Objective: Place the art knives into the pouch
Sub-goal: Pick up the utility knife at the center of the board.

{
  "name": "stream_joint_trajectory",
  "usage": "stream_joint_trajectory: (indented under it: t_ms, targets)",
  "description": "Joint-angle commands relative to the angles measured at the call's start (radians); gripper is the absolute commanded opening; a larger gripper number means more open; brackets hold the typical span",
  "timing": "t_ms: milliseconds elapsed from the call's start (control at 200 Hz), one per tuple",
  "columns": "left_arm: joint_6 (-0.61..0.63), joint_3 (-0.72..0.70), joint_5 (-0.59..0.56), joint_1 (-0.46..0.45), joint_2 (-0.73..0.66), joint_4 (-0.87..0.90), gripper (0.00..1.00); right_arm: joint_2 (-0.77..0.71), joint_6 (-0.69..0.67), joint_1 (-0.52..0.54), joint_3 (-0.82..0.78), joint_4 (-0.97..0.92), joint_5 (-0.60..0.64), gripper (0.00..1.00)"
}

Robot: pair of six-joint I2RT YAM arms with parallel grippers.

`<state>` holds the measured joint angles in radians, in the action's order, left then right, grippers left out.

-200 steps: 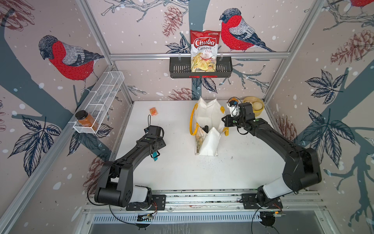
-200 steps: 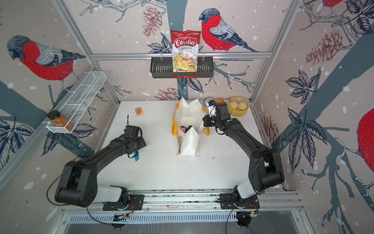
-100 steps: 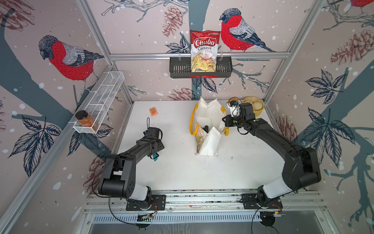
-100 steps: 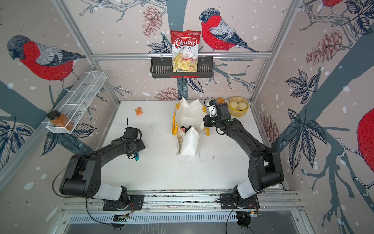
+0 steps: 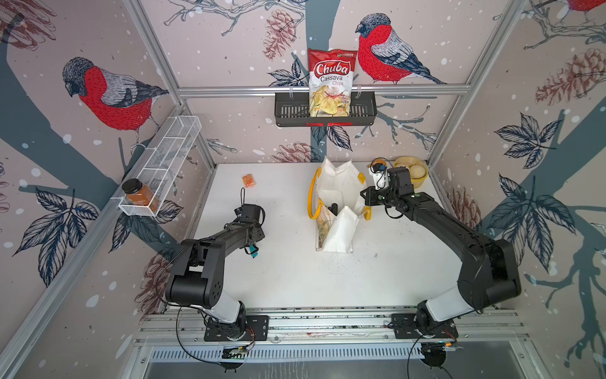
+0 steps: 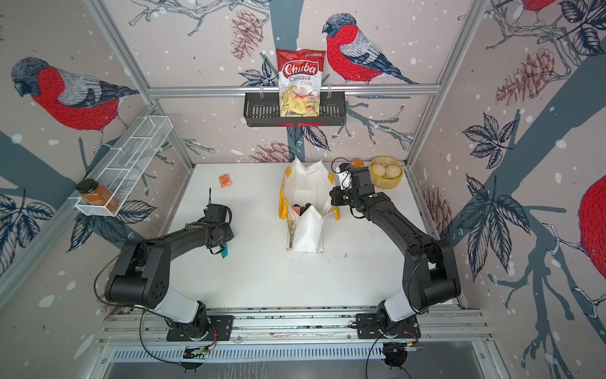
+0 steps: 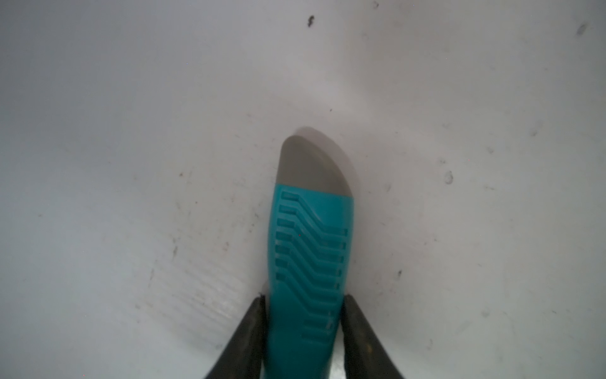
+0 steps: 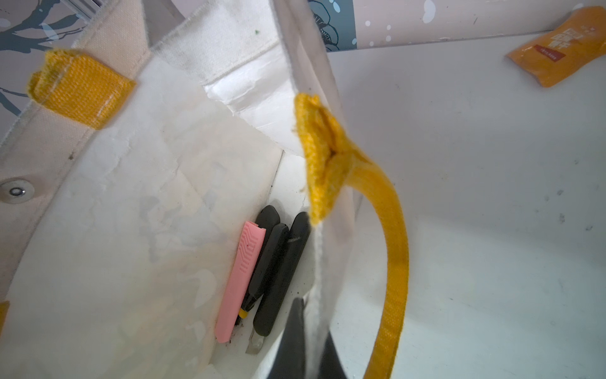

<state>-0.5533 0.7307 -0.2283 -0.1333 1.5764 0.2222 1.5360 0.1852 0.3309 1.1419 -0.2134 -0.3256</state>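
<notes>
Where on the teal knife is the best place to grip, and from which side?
Pinch the knife across its ribbed teal handle, coming from above: it lies flat on the table, both long edges exposed. The left gripper clamps it that way.

This is a robot test cell in a laboratory, not a home. An aluminium frame (image 5: 229,90) holds wall panels (image 5: 108,98) printed with birds and pine cones around a white bench (image 5: 295,279). Two black arms (image 5: 223,236) (image 5: 442,226) are bolted to a metal rail (image 5: 328,323) at its front edge. A wire shelf (image 5: 164,157) and a black basket (image 5: 288,111) hang on the frame as props.
</notes>
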Motion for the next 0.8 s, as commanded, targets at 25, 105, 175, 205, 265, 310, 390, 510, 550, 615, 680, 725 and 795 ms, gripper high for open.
stream_joint_trajectory:
  t_ms: [25,105,175,205,265,310,390,510,550,615,680,725,795]
  targets:
    - [0.008,0.011,0.064,-0.036,0.045,0.093,0.35,-0.002,-0.001,0.000,-0.001,0.009,-0.016,0.00]
    - [0.012,0.026,0.052,-0.062,0.067,0.101,0.29,-0.003,0.000,0.000,-0.001,0.009,-0.015,0.00]
    - [0.016,0.038,0.048,-0.077,0.080,0.107,0.28,-0.002,0.001,0.001,-0.001,0.009,-0.014,0.00]
    - [0.016,0.043,0.054,-0.079,0.080,0.107,0.27,-0.003,0.002,0.000,-0.001,0.009,-0.014,0.00]
    - [0.018,0.050,0.057,-0.084,0.074,0.108,0.27,-0.002,0.002,0.002,0.000,0.009,-0.013,0.00]
    - [0.017,0.057,0.060,-0.089,0.064,0.112,0.28,-0.001,0.002,0.002,0.001,0.009,-0.013,0.00]
    - [0.017,0.079,0.070,-0.100,0.043,0.121,0.28,0.002,0.003,0.002,0.004,0.008,-0.012,0.00]
    - [0.022,0.128,0.070,-0.113,0.015,0.154,0.28,0.009,0.003,0.007,0.013,0.003,-0.010,0.00]
    - [0.022,0.142,0.071,-0.117,0.007,0.162,0.28,0.009,0.003,0.010,0.015,0.001,-0.009,0.00]
    - [0.022,0.159,0.073,-0.126,-0.006,0.173,0.28,0.009,0.005,0.012,0.015,0.001,-0.007,0.00]
    - [0.021,0.175,0.075,-0.138,-0.020,0.180,0.27,0.006,0.005,0.014,0.014,0.001,-0.005,0.00]
    - [0.020,0.192,0.078,-0.145,-0.027,0.185,0.27,0.005,0.005,0.015,0.016,0.000,-0.004,0.00]
    - [0.020,0.233,0.078,-0.160,-0.031,0.202,0.27,0.006,0.006,0.015,0.016,0.000,-0.003,0.00]
